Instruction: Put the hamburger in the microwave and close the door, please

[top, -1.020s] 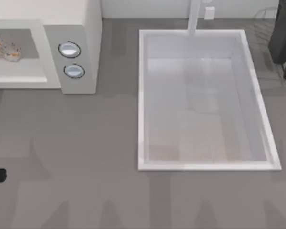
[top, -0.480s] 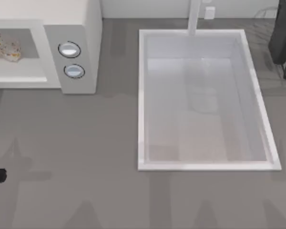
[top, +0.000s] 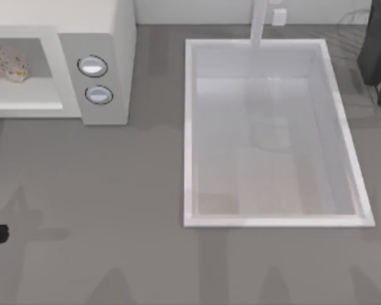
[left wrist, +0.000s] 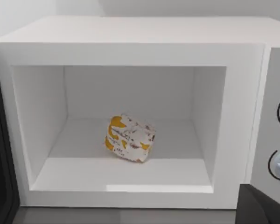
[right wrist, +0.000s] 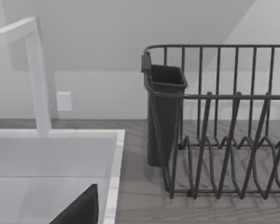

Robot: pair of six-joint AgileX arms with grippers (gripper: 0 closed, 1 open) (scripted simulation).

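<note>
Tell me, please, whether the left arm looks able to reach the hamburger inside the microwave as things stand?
Probably yes: the hamburger lies on the floor of the microwave cavity, whose front stands open toward the left wrist camera, with nothing visible between them.

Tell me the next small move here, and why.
Probably swing the door shut with the left arm. The hamburger already lies on the floor of the microwave cavity, free of any claw, and the door stands open at the cavity's edge.

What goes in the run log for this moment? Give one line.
hamburger: on microwave cavity floor | door: not shut | sink: right of microwave
</note>
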